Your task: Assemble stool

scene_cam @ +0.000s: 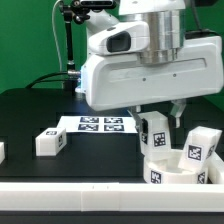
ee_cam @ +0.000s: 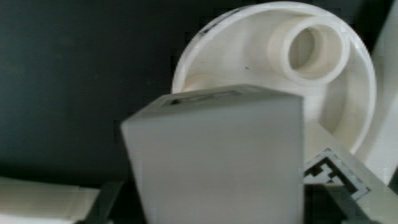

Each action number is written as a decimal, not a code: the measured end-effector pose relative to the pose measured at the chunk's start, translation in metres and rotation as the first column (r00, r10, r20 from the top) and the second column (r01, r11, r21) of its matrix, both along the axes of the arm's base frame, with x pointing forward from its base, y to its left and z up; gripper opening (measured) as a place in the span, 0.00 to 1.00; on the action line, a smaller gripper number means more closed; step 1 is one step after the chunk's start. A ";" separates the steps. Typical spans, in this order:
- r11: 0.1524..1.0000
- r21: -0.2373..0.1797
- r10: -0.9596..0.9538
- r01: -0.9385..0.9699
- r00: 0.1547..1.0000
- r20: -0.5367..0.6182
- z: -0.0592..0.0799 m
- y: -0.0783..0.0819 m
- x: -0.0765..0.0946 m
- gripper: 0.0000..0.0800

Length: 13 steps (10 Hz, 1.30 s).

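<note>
With our pincer [scene_cam: 155, 128] pinching a leg [ee_cam: 214, 150] upright above the seat [ee_cam: 240, 70], which lies near the counter's [scene_cam: 30, 110] edge closest to the exterior camera, we judge it best to centre the leg's end on the round socket [ee_cam: 317, 47] and lower straight, without tilt.

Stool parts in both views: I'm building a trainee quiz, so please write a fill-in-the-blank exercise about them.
1. The gripper is shut on a white block-shaped ___.
2. In the wrist view, the seat has a ___ hole through it.
3. The loose leg at the exterior view's left lies on the ___ table.

Missing words: leg; round; black.
</note>
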State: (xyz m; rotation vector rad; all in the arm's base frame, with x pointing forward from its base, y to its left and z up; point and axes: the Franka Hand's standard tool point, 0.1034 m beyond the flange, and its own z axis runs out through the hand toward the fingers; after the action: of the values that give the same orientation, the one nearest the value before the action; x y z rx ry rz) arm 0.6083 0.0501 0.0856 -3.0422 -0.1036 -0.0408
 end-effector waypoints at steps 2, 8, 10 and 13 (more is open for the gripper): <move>0.990 0.000 -0.142 0.142 0.990 -0.014 0.000 -0.001 0.000 0.43; 0.849 0.004 -0.527 0.529 0.848 -0.059 0.000 0.001 0.000 0.43; 0.708 0.016 -0.702 0.706 0.705 -0.099 -0.001 0.002 0.000 0.43; 0.326 0.019 -0.922 0.945 0.323 -0.215 -0.004 0.004 0.000 0.43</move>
State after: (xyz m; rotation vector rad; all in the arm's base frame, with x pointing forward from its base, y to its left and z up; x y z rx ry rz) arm 0.6082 0.0540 0.0814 -2.4341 1.6283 0.1212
